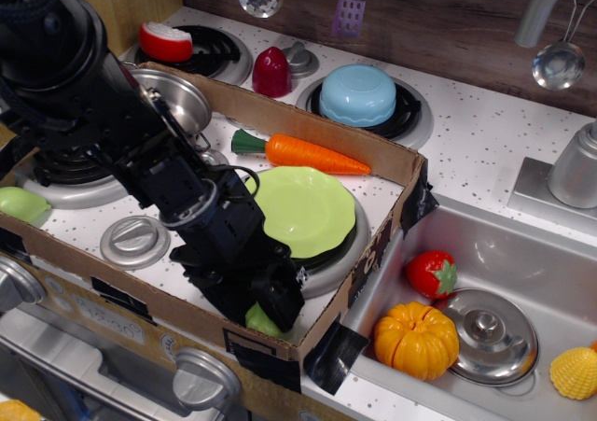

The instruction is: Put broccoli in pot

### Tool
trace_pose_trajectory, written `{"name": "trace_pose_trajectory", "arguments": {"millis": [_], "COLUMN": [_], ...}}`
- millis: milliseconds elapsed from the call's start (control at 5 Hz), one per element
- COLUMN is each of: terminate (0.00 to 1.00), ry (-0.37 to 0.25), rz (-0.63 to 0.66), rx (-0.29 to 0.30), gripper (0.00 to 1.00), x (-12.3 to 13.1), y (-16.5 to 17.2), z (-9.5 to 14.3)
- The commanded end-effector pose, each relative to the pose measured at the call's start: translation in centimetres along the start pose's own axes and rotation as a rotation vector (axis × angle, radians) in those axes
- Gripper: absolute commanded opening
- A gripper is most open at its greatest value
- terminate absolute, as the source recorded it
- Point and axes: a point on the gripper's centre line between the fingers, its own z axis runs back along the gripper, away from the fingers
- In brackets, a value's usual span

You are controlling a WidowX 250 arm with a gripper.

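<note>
The broccoli (260, 321) is a pale green lump in the near right corner of the cardboard box, mostly hidden under my gripper. My black gripper (269, 301) is lowered right onto it, with the fingers down around it. I cannot see whether the jaws are closed on it. The pot (183, 92) is shiny steel. It stands at the back left of the box, partly behind my arm, about a plate's width and more from the broccoli.
A lime-green plate (306, 208) and an orange carrot (317, 154) lie inside the cardboard box (410, 174). A grey knobbed disc (133, 242) lies left of my gripper. A blue bowl (359, 94) sits behind the box. The sink (522, 253) on the right holds a strawberry, a pumpkin and a steel lid.
</note>
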Motion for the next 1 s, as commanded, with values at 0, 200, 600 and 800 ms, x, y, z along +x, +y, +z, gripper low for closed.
{"name": "trace_pose_trajectory", "arguments": {"millis": [0, 200, 600, 800], "terminate": [0.0, 0.0, 0.0, 0.0], "ry": [-0.019, -0.083, -0.096, -0.114], "rz": [0.005, -0.019, -0.106, -0.16], "rx": [0.076, 0.178, 0.359, 0.39], "gripper": [0.0, 0.0, 0.0, 0.0], "x": [1.1, 2.0, 6.8, 9.6], "y": [-1.8, -1.4, 2.0, 3.0], "z": [4.7, 6.8, 10.9, 12.6]}}
